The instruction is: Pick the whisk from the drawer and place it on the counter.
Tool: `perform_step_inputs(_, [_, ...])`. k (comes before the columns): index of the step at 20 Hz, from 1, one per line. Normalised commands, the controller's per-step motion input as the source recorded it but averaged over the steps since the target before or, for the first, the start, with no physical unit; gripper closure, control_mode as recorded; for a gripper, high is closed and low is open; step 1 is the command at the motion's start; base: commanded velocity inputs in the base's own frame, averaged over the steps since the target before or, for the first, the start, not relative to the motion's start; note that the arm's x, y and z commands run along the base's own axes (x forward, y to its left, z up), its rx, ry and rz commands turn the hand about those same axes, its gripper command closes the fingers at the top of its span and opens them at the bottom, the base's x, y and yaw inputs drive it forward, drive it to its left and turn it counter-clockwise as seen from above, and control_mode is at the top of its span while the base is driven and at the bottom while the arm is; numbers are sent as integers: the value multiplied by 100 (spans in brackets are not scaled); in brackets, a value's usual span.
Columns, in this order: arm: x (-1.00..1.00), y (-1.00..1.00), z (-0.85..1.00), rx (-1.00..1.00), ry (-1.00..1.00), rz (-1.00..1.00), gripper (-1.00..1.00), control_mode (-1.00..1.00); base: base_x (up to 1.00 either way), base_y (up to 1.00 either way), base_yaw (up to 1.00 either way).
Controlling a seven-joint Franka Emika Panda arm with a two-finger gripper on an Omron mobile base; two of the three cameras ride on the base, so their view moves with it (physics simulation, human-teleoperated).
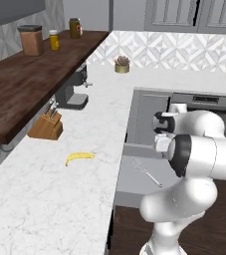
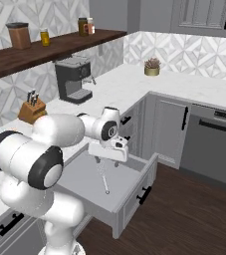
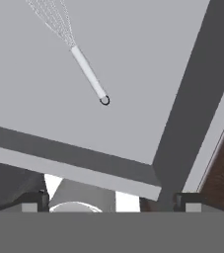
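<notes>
My gripper [image 2: 104,160] hangs over the open drawer [image 2: 134,191], above its floor and touching nothing. In the hand view my two tips sit wide apart at the bottom corners, so the jaws stand well open and hold nothing.

Below me, past the drawer's near wall, the whisk [image 3: 76,54] lies flat on the grey floor. Its slim handle ends in a small ring nearest my tips and its wire loops fan away toward the top edge of the hand view. From the base it [image 2: 103,178] lies alone near the middle of the drawer.

My worry is the handle: it is thin, round and flat on the floor, and it runs at a slant to my view. If I close without squaring my jaws across it, I judge it could roll aside or slip out. Coming down off-centre could strike the drawer wall.

Farther off, the counter [image 1: 45,199] waits, with a banana [image 1: 79,157] I must not crowd when I set the whisk down.
</notes>
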Motion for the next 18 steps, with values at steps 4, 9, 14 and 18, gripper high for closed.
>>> perform_step_inputs(4, [5, 43, -55, 14, -2, 42, -100, -100, 0, 0, 0])
perform_step_inputs(9, [50, 7, -67, 8, 0, 34, -100, -100, 0, 0, 0])
perform_step_inputs(14, [50, 0, -78, 0, -2, 14, -100, -100, 0, 0, 0])
perform_step_inputs(18, [57, 0, -46, 0, 0, 0, -100, -100, 0, 0, 0])
